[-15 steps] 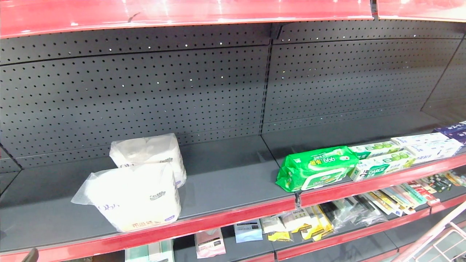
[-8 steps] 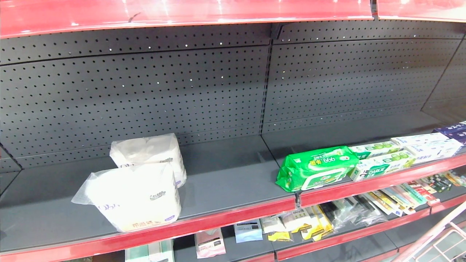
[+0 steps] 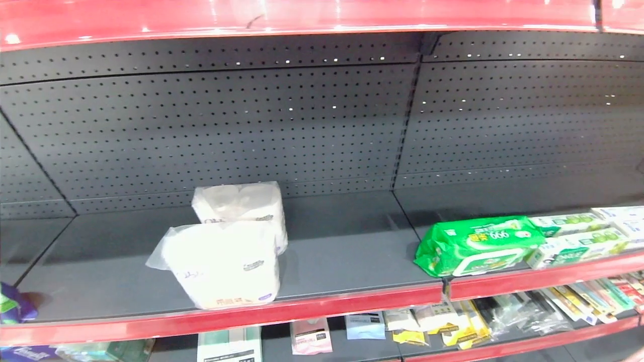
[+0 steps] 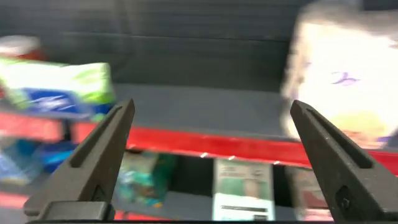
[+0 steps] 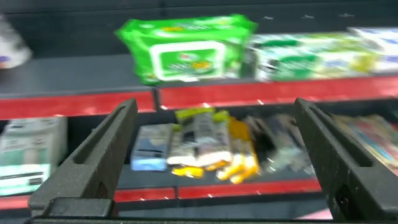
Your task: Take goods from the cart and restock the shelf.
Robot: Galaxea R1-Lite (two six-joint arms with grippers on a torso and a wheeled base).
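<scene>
Two white packs of paper rolls stand on the dark grey shelf, one at the front and one behind it. A green wipes pack lies at the shelf's front edge to the right, with toothpaste boxes beside it. My left gripper is open and holds nothing; it faces the red shelf edge, with the white pack beyond it. My right gripper is open and holds nothing, in front of the lower shelf, below the green wipes pack.
A purple and green pack lies at the shelf's far left. The lower shelf carries small hanging packets and toothbrush packs. A red shelf hangs overhead. Bare shelf floor lies between the white packs and the wipes.
The whole head picture has shifted to the right, so the camera has turned left. The goods keep their places on the shelf. The pink cart corner at the lower right has left the frame.
</scene>
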